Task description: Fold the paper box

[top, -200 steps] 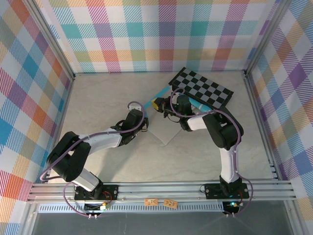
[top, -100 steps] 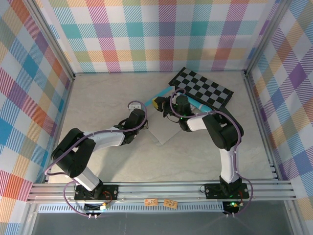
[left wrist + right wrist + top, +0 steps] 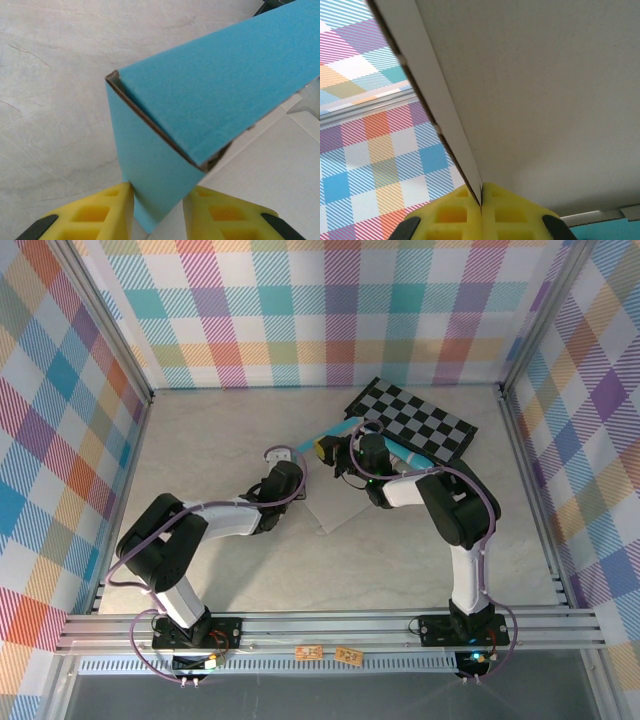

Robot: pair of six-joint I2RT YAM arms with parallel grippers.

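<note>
The paper box (image 3: 338, 429) is half-formed: a teal wall stands up at mid-table and a grey-white panel (image 3: 335, 510) lies flat in front of it. In the left wrist view a folded teal corner (image 3: 215, 85) rises ahead, and one teal flap (image 3: 150, 170) hangs down between the fingers. My left gripper (image 3: 157, 192) is open around that flap; the left finger touches it and the right finger stands clear. My right gripper (image 3: 481, 192) is shut on the edge of a grey-white wall (image 3: 545, 100). Seen from above, the left gripper (image 3: 298, 464) is at the wall's left end and the right gripper a short gap away to its right.
A black-and-grey checkerboard (image 3: 420, 422) lies at the back right, just behind the right arm and touching the box's far end. Plaid walls (image 3: 300, 310) close in the table on three sides. Bare marble table (image 3: 200, 440) lies to the left and front.
My left wrist has shifted only slightly, still near the teal wall's left end. The right gripper has kept its grip and barely shifted.
</note>
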